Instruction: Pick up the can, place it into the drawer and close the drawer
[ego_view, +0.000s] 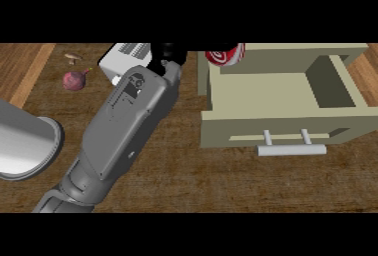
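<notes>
Reaching from the lower left of the frame, my left forearm crosses the wooden counter (221, 185) past the grey cylinder (26, 142) at the left edge. At right the drawer (221, 132) stands pulled out, its handle (290, 150) nearest me, and nothing shows inside. At the top, my left hand (168, 54) holds the can (225, 54), lifted. I'd carry it over the drawer, then lower it in.
</notes>
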